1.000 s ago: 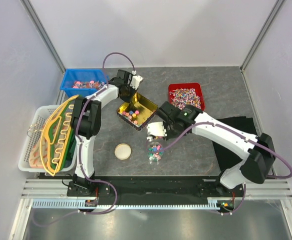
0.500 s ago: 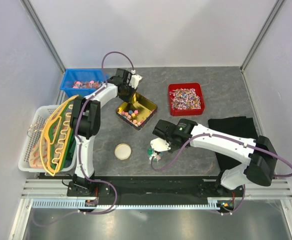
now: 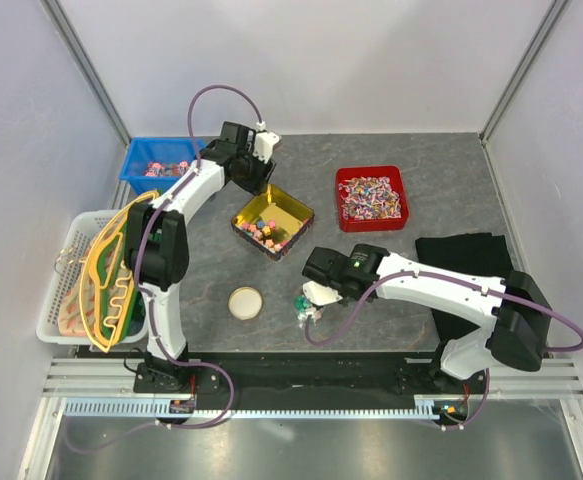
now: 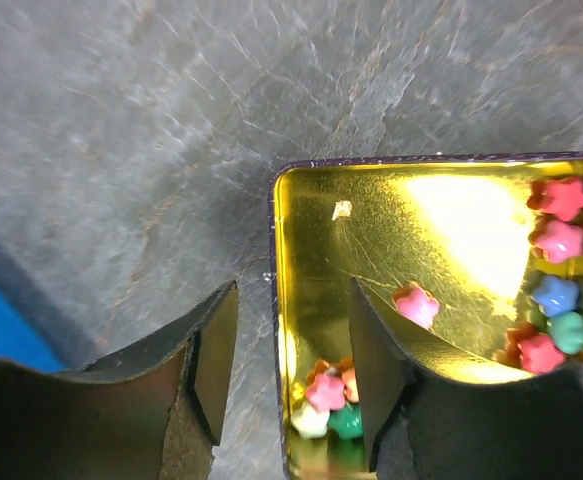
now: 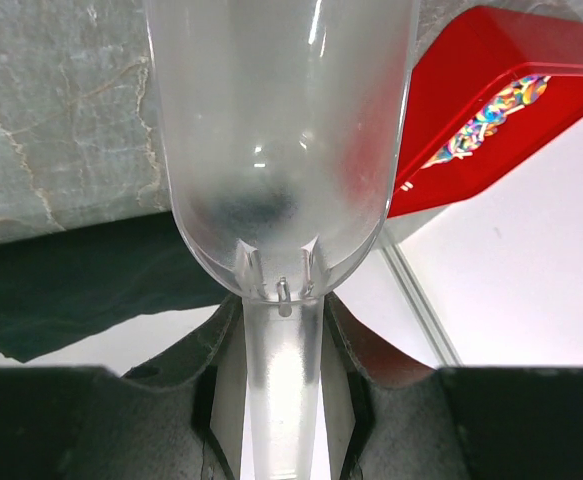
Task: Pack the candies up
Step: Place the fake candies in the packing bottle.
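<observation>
The gold tin (image 3: 293, 211) lies open at the table's middle, with the candies (image 3: 267, 232) heaped toward its near side. In the left wrist view star-shaped candies (image 4: 561, 240) in pink, blue and green lie on the tin (image 4: 451, 230) floor. My left gripper (image 4: 289, 370) is open. It hovers above the tin's far-left wall without touching it. My right gripper (image 5: 283, 400) is shut on the handle of a clear plastic scoop (image 5: 281, 150). In the top view the right gripper (image 3: 316, 293) hangs over a clear jar (image 3: 302, 306), which it mostly hides.
A round lid (image 3: 244, 302) lies left of the jar. A red bin (image 3: 343, 190) of wrapped sweets stands at the back right and a blue bin (image 3: 136, 165) at the back left. A white basket (image 3: 71, 270) is at the left edge, and a black cloth (image 3: 466, 255) lies to the right.
My left gripper has opened and let go of the tin's rim. My right gripper has shifted the scoop a little over the jar.
</observation>
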